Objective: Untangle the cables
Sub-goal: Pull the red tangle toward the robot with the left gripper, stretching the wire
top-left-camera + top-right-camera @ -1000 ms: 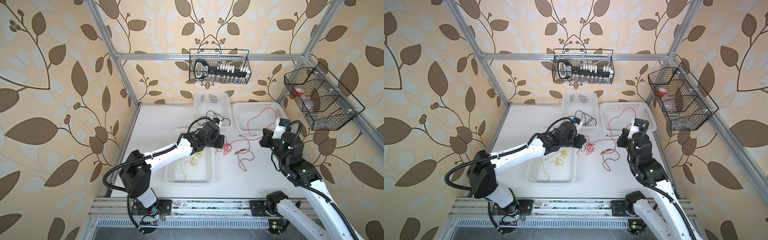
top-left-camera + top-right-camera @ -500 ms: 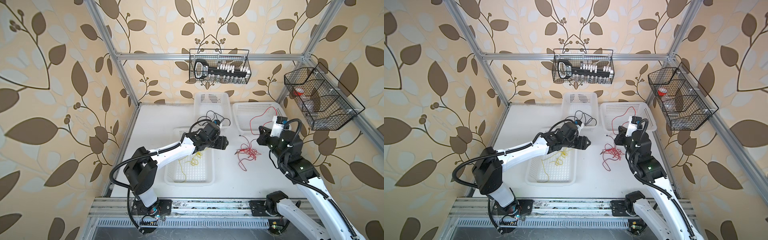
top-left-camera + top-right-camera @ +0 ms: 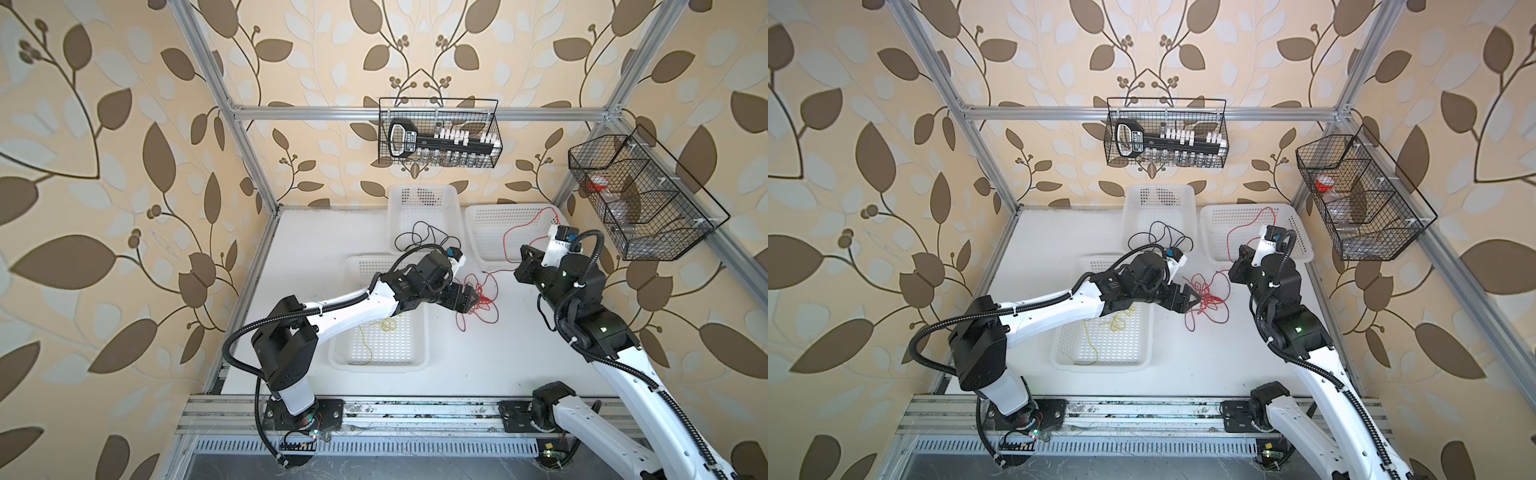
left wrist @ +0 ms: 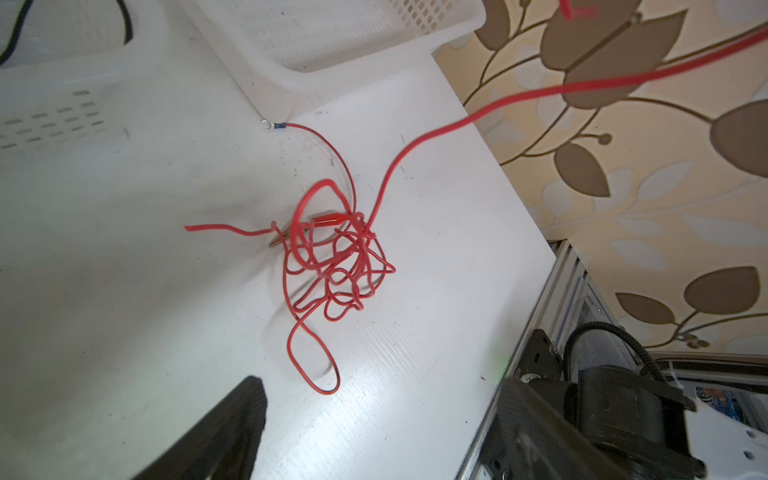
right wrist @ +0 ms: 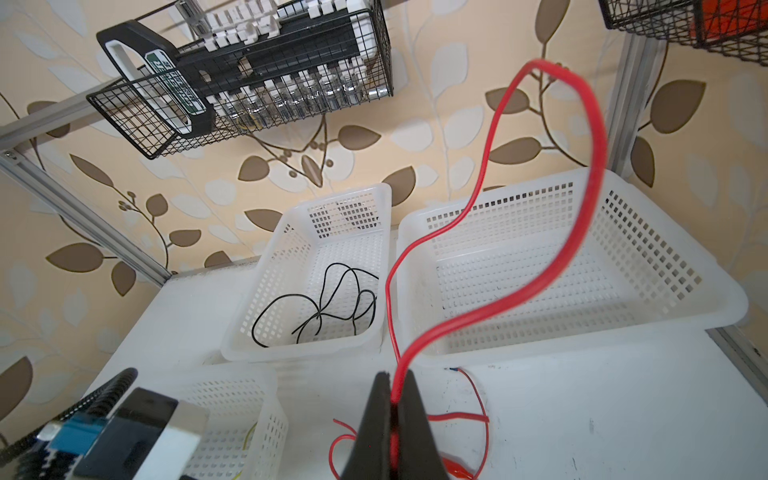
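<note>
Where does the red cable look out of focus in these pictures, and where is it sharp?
Right wrist view: the red cable loops near the lens and is blurred, beyond the right gripper shut on it. Left wrist view: the raised strand is soft, the red tangle sharp. In both top views: thin but clear.

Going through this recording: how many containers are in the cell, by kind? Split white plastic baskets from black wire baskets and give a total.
White plastic baskets: 3
Black wire baskets: 2
Total: 5
</note>
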Motion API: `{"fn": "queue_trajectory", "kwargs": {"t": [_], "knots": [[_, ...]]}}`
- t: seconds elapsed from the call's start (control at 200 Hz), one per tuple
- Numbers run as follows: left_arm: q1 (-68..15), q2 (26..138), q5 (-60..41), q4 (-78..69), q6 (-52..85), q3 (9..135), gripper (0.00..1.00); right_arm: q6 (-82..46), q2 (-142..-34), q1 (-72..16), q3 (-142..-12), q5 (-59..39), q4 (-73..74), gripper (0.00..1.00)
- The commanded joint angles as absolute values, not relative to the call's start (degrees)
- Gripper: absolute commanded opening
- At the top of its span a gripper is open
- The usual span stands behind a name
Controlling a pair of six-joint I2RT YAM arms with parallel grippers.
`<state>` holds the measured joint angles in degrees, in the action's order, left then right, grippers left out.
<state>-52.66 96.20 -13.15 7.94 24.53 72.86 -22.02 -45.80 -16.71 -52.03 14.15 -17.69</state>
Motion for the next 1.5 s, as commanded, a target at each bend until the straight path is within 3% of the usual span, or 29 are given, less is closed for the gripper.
{"fn": "queue_trajectory", "kwargs": {"t": [0.0,0.44,0.925,1.499], "knots": [[-53.74,96.49,-11.12,4.93,19.38,72.83,0.86,-22.50,-46.51,-17.36,-54.80,14.28,-16.17,0.00],[-56.07,101.26,-8.92,0.44,17.30,73.07,0.83,-21.69,-47.79,-18.07,-57.85,13.83,-16.17,0.00],[-56.11,103.68,-3.93,-17.90,18.71,67.41,0.82,-21.97,-47.09,-18.06,-59.96,11.86,-15.55,0.00],[-56.34,109.40,-4.92,-24.58,21.36,70.55,0.72,-22.22,-47.41,-18.12,-61.20,10.04,-14.88,0.00]]}}
